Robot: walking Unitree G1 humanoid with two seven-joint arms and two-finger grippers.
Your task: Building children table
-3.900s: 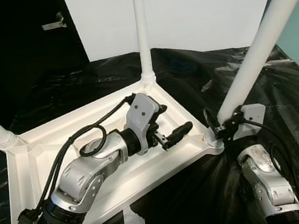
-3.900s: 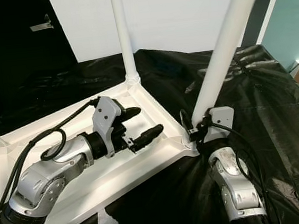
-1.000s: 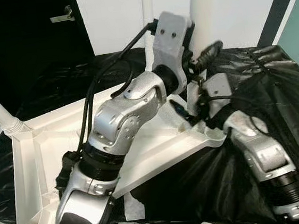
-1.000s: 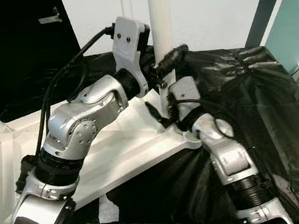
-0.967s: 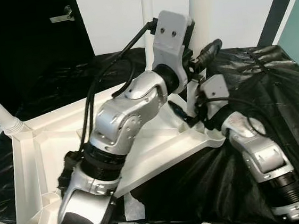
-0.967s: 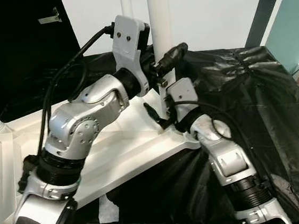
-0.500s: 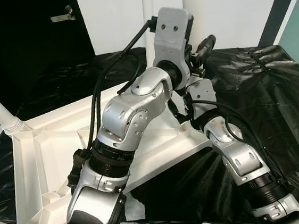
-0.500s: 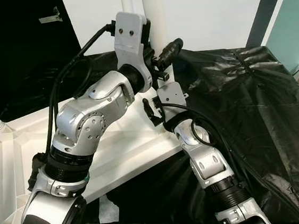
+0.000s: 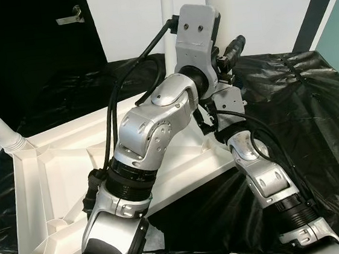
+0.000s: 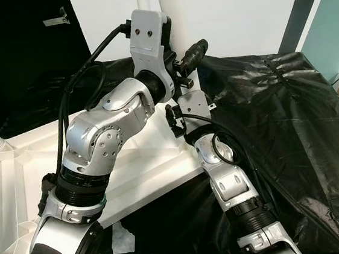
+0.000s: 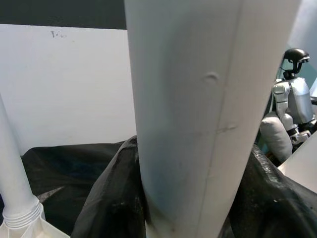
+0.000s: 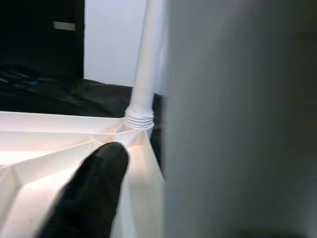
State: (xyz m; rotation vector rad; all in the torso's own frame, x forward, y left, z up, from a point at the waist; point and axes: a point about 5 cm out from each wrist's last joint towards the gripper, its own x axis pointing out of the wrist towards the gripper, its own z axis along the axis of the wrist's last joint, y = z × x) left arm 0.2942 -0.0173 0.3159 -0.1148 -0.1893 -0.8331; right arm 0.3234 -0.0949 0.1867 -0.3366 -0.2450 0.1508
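Left eye view: claws [image 9: 225, 54] around table leg [image 9: 218, 0]

You are looking at a white plastic table top [image 9: 53, 169], upside down, smooth with a soft sheen on its moulded ribs. The near table leg [image 11: 208, 114] is the same white plastic, matt, with a faint seam and a small dimple. Beneath the table top lies a black plastic sheet [image 9: 301, 107], glossy and crumpled. The left arm [image 9: 151, 123] has brushed silver metal shells; its cables look rubbery black.
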